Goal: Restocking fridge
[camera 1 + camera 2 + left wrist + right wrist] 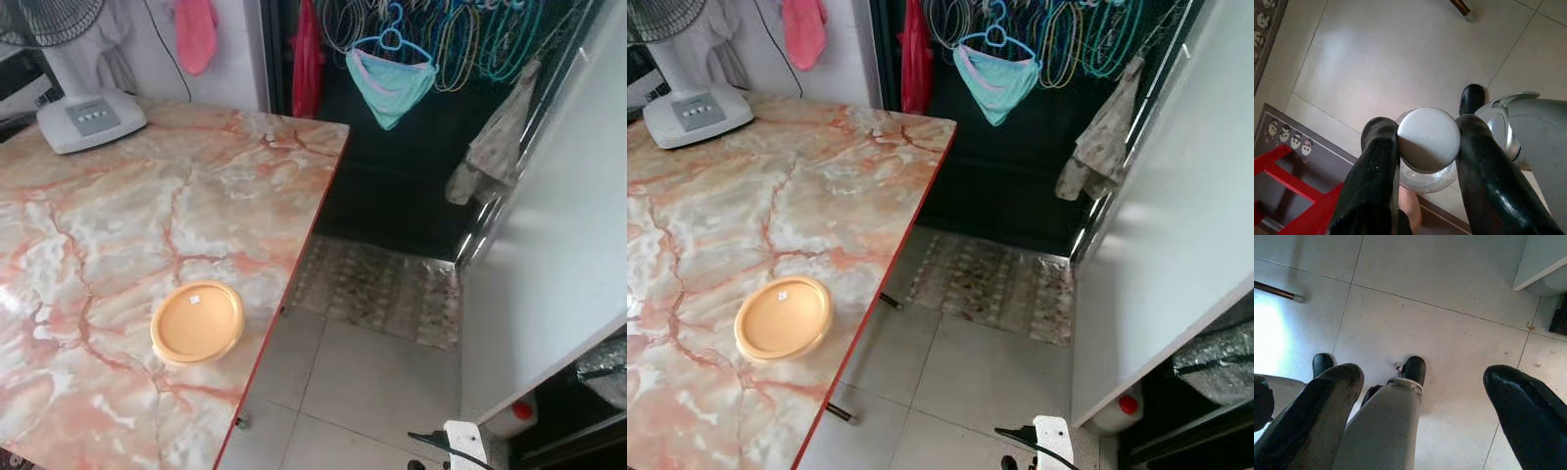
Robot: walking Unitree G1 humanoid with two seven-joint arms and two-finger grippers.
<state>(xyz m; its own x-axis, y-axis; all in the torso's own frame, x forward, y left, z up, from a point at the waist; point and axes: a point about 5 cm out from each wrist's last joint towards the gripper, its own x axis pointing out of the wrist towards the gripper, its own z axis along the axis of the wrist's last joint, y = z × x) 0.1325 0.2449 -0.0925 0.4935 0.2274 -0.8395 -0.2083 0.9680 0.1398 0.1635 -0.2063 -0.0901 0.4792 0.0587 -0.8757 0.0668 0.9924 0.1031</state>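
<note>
Premises: a lived-in home, utility or dining corner. Evidence: pink-veined marble-pattern table with red edge point(147, 225) carrying a white desk fan base point(90, 119); coloured wire clothes hangers point(460, 44) with turquoise underwear point(389, 86) hung in a dark doorway; patterned floor mat point(382, 289) on pale floor tiles point(362, 392).

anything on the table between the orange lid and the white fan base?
Nothing: bare marble table between the round orange plastic lid and the white fan base, in both eye views.
</note>
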